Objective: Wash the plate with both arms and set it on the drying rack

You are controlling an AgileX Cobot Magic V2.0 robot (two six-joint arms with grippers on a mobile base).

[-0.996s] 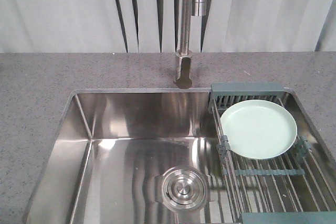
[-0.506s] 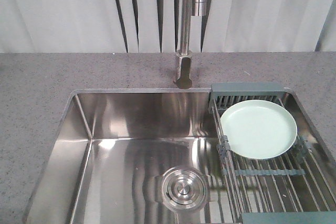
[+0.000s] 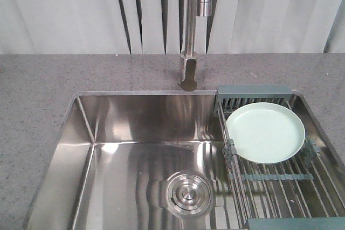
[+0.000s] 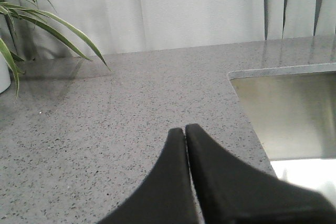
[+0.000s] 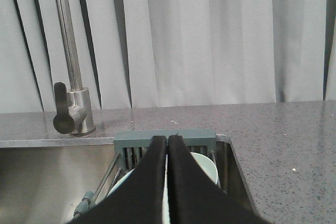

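Note:
The pale mint-green plate (image 3: 265,132) lies flat on the drying rack (image 3: 280,179) over the right side of the sink; in the right wrist view a sliver of the plate (image 5: 206,169) shows past the fingers. My right gripper (image 5: 167,139) is shut with nothing in it, raised short of the rack's near end, pointing at the rack's grey slotted caddy (image 5: 131,145). My left gripper (image 4: 184,129) is shut and holds nothing, hovering over the grey counter (image 4: 105,129) left of the sink. Neither gripper shows in the front view.
The steel sink basin (image 3: 145,154) has a round drain (image 3: 187,193) at its bottom. A tall steel faucet (image 3: 190,30) with a dark lever stands behind it. A potted plant's leaves (image 4: 31,24) hang at the counter's far left. White curtains hang behind.

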